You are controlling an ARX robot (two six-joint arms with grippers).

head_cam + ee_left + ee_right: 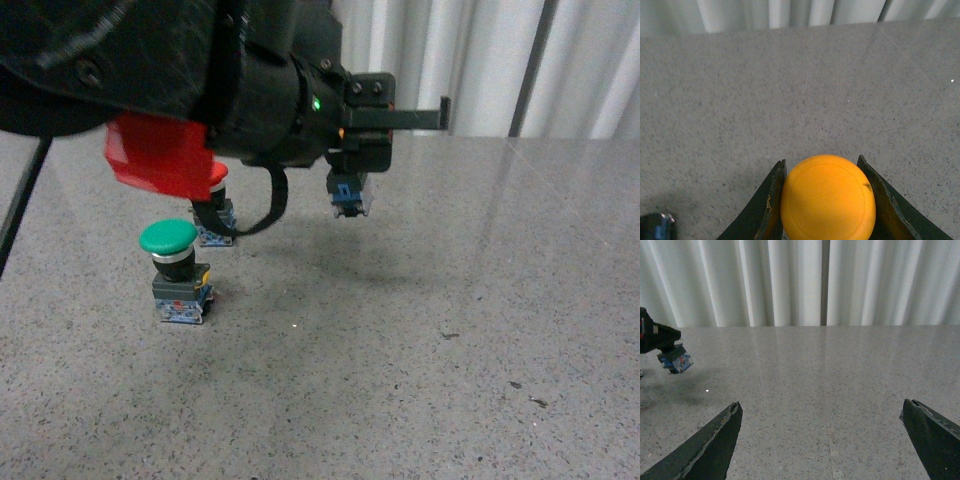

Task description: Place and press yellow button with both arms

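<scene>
My left gripper is shut on the yellow button and holds it in the air above the grey speckled table. In the front view only the button's grey-blue base shows, hanging below the jaws. In the left wrist view the round yellow cap sits tight between the two black fingers. My right gripper is open and empty, low over bare table. In the right wrist view the held button's base shows at the far left.
A green-capped switch stands upright on the table at the left. A red-capped switch stands behind it, partly hidden by the left arm. White curtains hang beyond the table's far edge.
</scene>
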